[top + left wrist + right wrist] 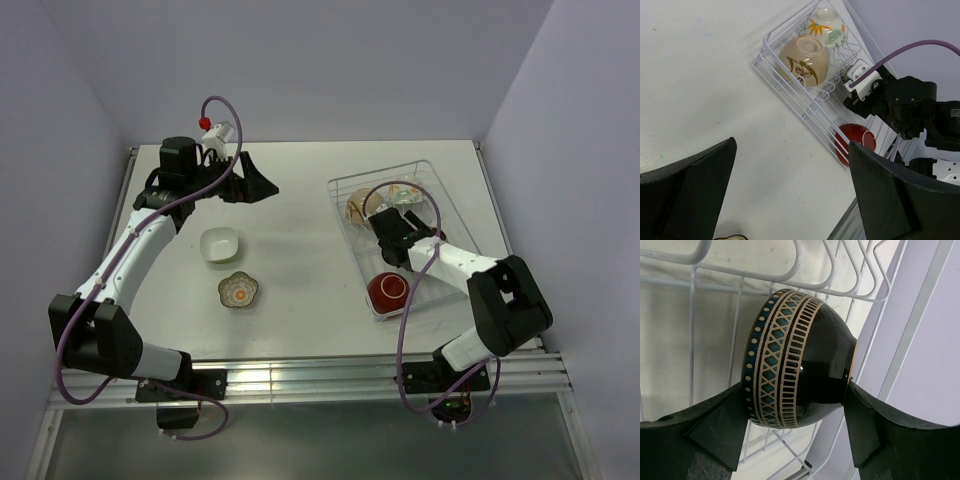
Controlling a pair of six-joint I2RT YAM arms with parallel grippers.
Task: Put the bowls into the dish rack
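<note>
Right gripper (797, 407): jaws clamp dark bowl (795, 365) inside rack (740, 260).
Left gripper (790, 192): jaws wide, empty.
Table (300, 250): white bowl (220, 243), flower bowl (239, 290).

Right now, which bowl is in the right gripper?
The dark brown bowl with teal-and-cream bands, on its side, clamped in the right gripper over the dish rack; no other bowl is touched by it.

Locate dish rack (347, 238): white wire, set askew at right. Inside it you see:
- red bowl (389, 291) at near end
- cream orange-flower bowl (824, 27) and yellowish bowl with olive motif (804, 59) at far end, tipped, touching
- dark brown bowl (795, 370) with banded rim, on edge against wires

Left of rack, well apart from it: white squarish bowl (220, 243) and flower-shaped bowl (239, 290), both upright.
</note>
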